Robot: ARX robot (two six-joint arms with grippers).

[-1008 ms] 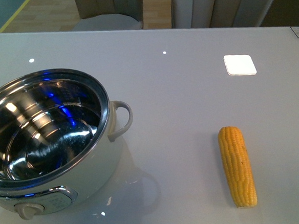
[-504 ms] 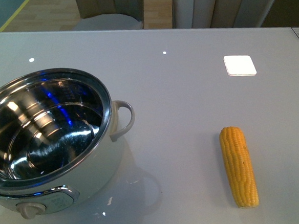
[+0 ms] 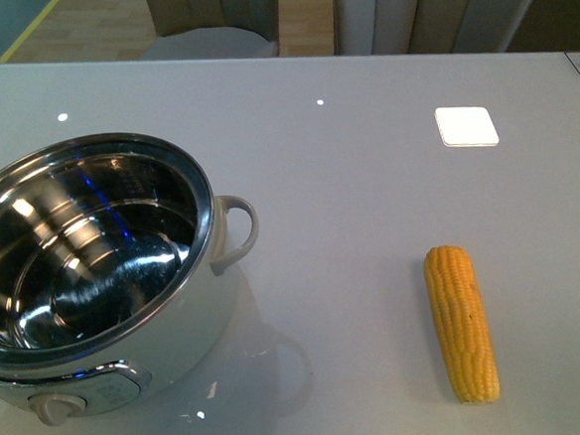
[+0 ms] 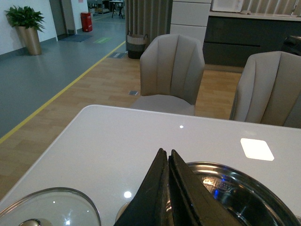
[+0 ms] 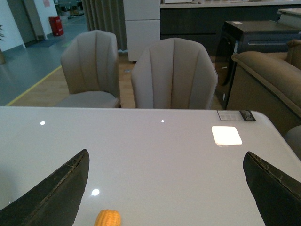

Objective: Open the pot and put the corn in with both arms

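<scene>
The white pot [image 3: 208,301] stands open at the left of the table, its shiny steel bowl bare, with a loop handle [image 3: 233,233] and a cream knob [image 3: 52,408]. Its rim also shows in the left wrist view [image 4: 244,181]. The yellow corn [image 3: 461,321] lies on the table at the right, apart from the pot; its tip shows in the right wrist view [image 5: 107,218]. No arm shows in the front view. My left gripper [image 4: 166,153] is shut and empty, over the table just off the pot's rim. My right gripper [image 5: 164,160] is wide open, above the corn's end.
A glass lid [image 4: 47,207] lies on the table beside the pot in the left wrist view. A bright white square [image 3: 465,126] of light sits on the table at the back right. Chairs [image 3: 435,8] stand beyond the far edge.
The pot and corn have stayed in place; only a slight shake of the front view shows.
</scene>
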